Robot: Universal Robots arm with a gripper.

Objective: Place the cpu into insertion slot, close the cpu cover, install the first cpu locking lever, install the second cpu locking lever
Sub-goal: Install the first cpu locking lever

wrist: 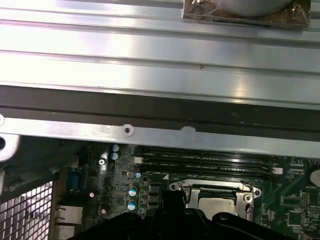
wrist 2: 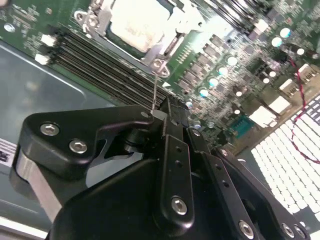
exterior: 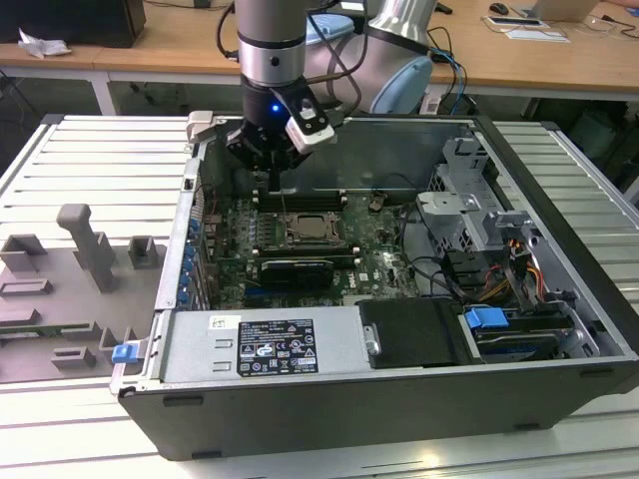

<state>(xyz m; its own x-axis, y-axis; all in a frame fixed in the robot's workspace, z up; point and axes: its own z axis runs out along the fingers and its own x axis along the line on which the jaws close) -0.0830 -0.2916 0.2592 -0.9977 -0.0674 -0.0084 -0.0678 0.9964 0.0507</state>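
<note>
Silver cpu [wrist 2: 134, 24] lies under the cover [wrist 2: 96, 21]; from the cover's corner a thin lever [wrist 2: 155, 87] rises to the gripper [wrist 2: 159, 116], jaws seemingly pinched on its tip.

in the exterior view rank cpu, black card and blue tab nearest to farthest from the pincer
1. cpu, just by the pincer
2. black card, beyond the cpu
3. blue tab, far at the exterior view's right
</note>
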